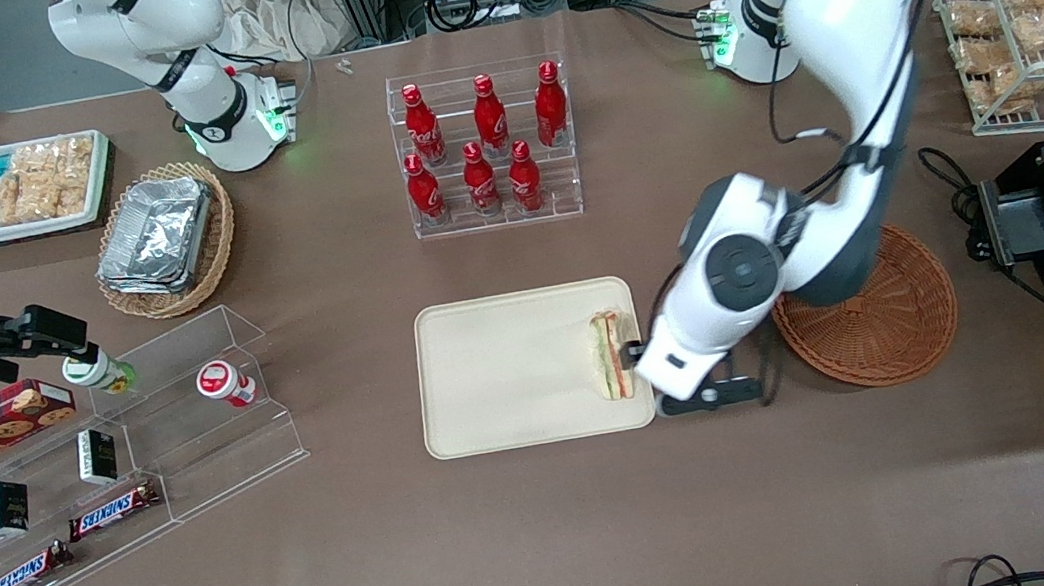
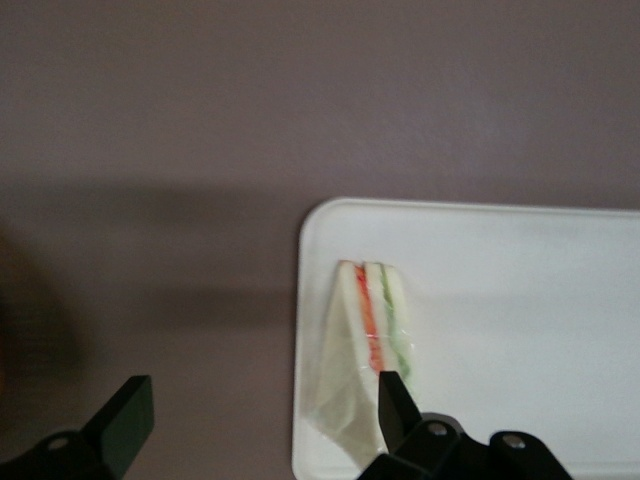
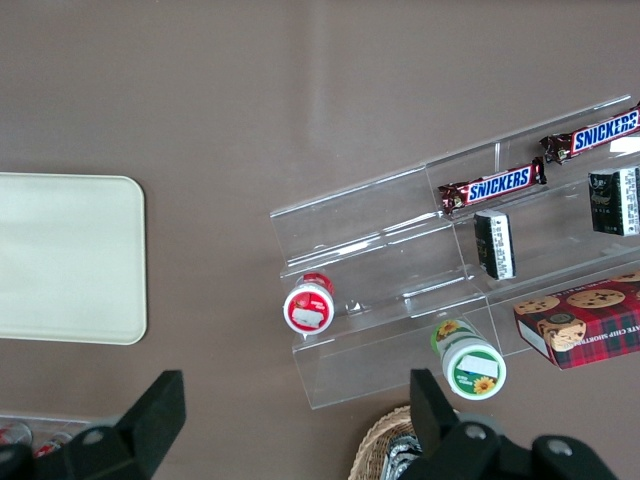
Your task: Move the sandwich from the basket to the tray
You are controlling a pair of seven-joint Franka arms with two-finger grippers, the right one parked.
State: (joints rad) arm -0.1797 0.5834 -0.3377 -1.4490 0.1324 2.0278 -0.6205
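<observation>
Pincer is spread wide and holds nothing, hovering well above the tray edge nearest the basket, right of frame centre in the front view. Sandwich lies on its side in the tray just inside that rim, one finger beside it. Looks released; basket is bare.

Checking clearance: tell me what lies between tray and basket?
Only the gripper and its arm, beside the sandwich, between tray and basket: front view.
</observation>
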